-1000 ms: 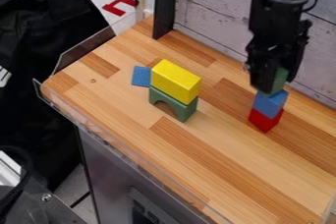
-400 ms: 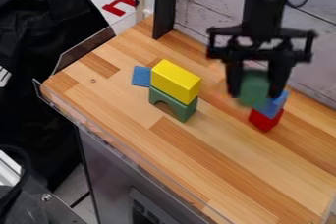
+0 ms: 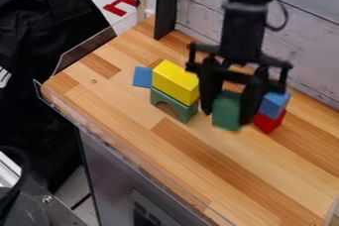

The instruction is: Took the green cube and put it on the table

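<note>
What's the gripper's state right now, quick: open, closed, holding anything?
Gripper: closed on the green cube, a finger at each side of it.

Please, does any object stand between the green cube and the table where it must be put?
Nothing visible stands between the green cube, held in the end effector, and the table; the stacked blue block and red block stand to one side.

The camera looks down at a slant from above and in front of the tabletop [image 3: 119, 106], facing the plank wall [image 3: 308, 49] behind it, turned diagonally to its edges, near enough for the tabletop to span much of the view, with the metal cabinet [image 3: 109, 175] below its front edge.
</note>
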Robot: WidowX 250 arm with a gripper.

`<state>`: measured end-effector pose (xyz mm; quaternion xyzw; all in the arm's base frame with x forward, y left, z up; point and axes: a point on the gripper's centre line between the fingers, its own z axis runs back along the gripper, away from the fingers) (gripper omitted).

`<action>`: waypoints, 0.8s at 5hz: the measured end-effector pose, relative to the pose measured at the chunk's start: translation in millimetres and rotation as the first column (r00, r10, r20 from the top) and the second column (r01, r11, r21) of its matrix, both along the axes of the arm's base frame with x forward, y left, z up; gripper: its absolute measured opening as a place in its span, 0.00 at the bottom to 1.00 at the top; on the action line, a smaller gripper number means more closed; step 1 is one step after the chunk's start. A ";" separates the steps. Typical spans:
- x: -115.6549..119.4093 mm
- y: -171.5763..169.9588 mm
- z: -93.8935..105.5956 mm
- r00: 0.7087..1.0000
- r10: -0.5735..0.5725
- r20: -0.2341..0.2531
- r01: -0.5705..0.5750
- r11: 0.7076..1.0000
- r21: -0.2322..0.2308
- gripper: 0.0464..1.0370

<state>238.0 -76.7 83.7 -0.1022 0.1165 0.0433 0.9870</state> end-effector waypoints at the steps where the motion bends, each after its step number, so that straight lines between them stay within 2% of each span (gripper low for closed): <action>1: 13.1 -4.4 -29.9 0.997 -0.017 -0.079 0.028 0.989 0.144 0.54; 2: 15.1 -16.8 -50.4 0.995 -0.067 -0.077 0.079 0.982 0.169 0.54; 3: 19.7 -30.4 -73.6 0.998 -0.048 -0.048 0.055 0.984 0.167 0.54; 4: 17.7 -32.4 -74.2 0.999 -0.033 -0.016 0.035 0.988 0.152 0.54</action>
